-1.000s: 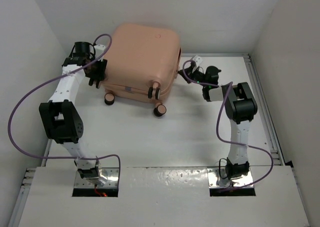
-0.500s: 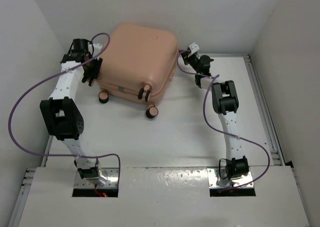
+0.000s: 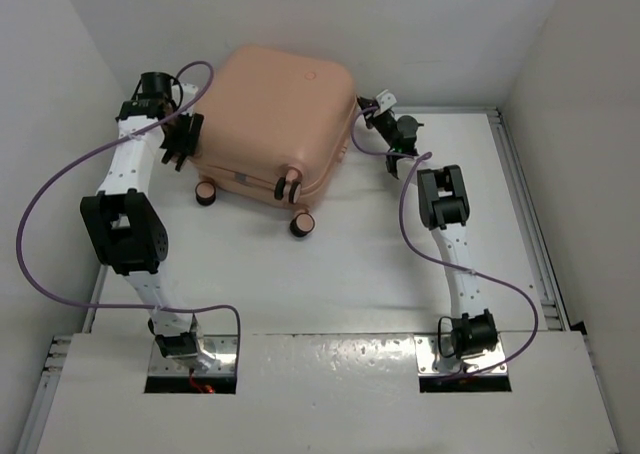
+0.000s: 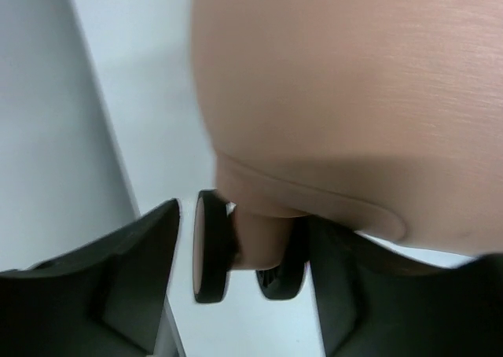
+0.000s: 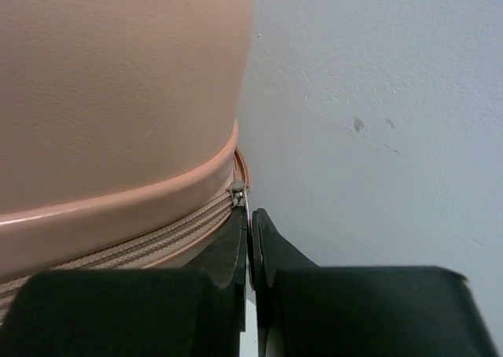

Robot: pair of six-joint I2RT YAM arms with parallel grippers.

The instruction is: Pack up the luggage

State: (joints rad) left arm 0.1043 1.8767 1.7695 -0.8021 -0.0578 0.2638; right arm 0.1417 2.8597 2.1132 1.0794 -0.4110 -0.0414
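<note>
The luggage (image 3: 278, 124) lies closed on the table (image 3: 340, 264) in the upper centre of the overhead frame, with its wheels toward the bottom edge. At its left side the left gripper (image 4: 244, 215) stands with jaws apart. A wheel (image 4: 211, 247) sits between the fingers, clear of the left one. At the luggage's right edge the right gripper (image 5: 251, 219) is pinched together on the zipper pull (image 5: 238, 190) — tips pressed flat.
</note>
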